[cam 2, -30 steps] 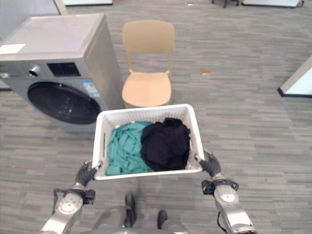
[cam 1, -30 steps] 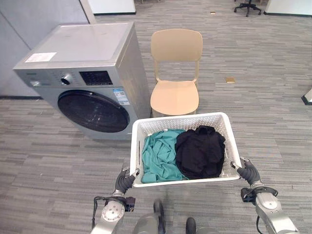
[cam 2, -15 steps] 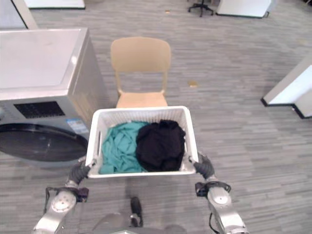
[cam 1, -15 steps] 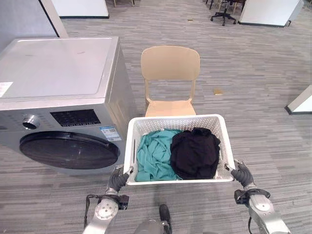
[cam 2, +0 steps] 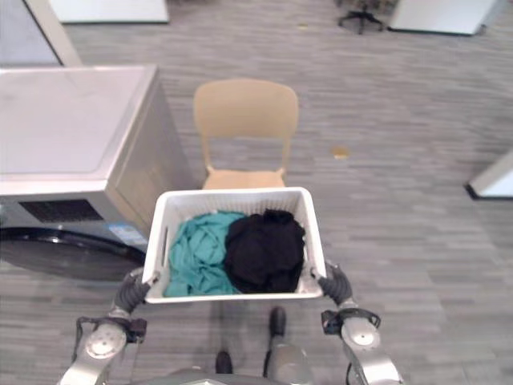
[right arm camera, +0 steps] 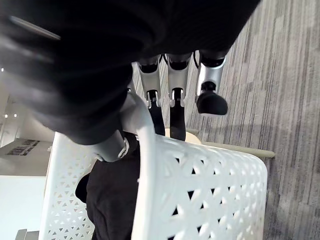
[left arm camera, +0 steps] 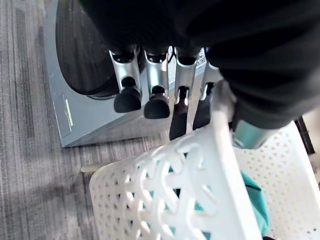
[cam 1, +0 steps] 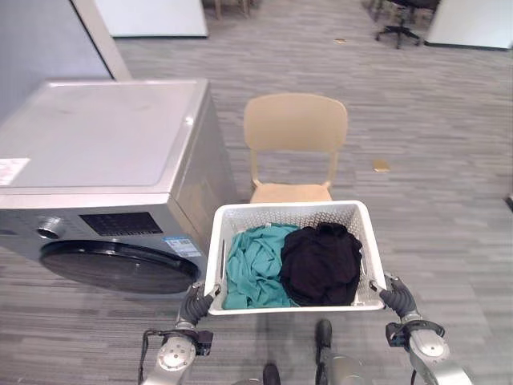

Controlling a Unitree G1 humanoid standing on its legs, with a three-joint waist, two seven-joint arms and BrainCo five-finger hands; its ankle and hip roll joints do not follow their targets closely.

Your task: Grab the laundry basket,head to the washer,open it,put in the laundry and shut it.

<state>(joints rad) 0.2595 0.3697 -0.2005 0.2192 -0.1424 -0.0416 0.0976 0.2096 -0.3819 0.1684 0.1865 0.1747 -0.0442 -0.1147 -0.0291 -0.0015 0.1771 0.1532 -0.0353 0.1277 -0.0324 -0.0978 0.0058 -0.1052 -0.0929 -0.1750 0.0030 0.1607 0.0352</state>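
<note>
I hold a white perforated laundry basket [cam 1: 290, 207] level in front of me. In it lie a teal cloth [cam 1: 252, 269] on the left and a black garment [cam 1: 321, 263] on the right. My left hand [cam 1: 195, 305] is shut on the basket's left handle, its fingers [left arm camera: 145, 95] curled over the rim [left arm camera: 220, 150]. My right hand [cam 1: 398, 298] is shut on the right handle, fingers [right arm camera: 172, 85] hooked over the rim [right arm camera: 145, 150]. The grey washer [cam 1: 104, 136] stands at the left, its round dark door [cam 1: 120, 267] shut and level with the basket's left side.
A beige chair [cam 1: 295, 132] stands just behind the basket, right of the washer. A small tan object [cam 1: 380, 166] lies on the carpet beyond. An office chair [cam 1: 398, 30] is far back. A white furniture base [cam 2: 493, 176] sits at the right.
The whole view has shifted: the camera has moved up to the washer and chair, which show larger and nearer. The basket stays held in both hands with the laundry unchanged.
</note>
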